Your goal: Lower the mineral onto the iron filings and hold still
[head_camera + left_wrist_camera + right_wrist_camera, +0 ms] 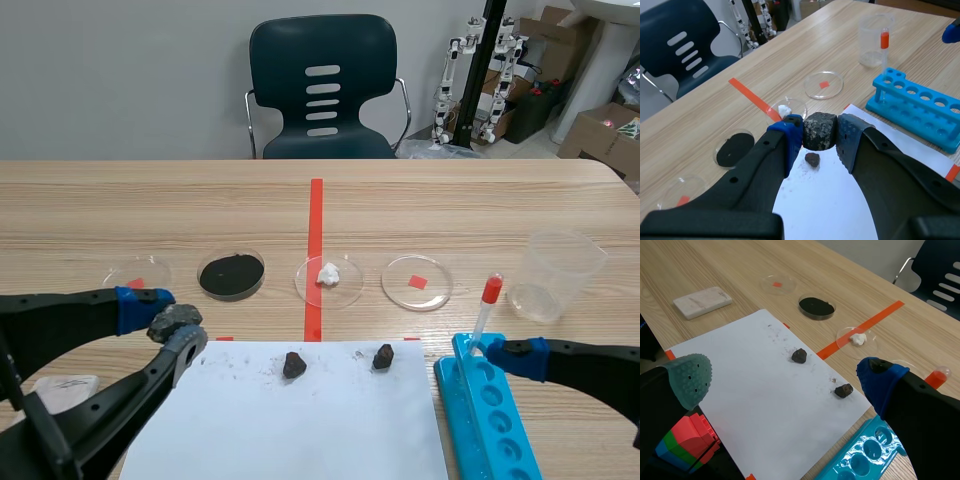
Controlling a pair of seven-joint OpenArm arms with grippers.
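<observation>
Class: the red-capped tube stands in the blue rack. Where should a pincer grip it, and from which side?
Probably on the clear stem of the tube just under its cap, pincer level, from the side. It stands upright with its foot in the rack, so only the upper stem is free.

Mineral [820,131]: dark grey, speckled, rough blocky chunk, pinched btwn the pads of my left gripper [820,134], held up off the table. Iron filings [231,274]: black powder, flat round patch in a clear shallow dish [263,270]. Mineral is near the filings but apart, on my side & to their left, not touching.
</observation>
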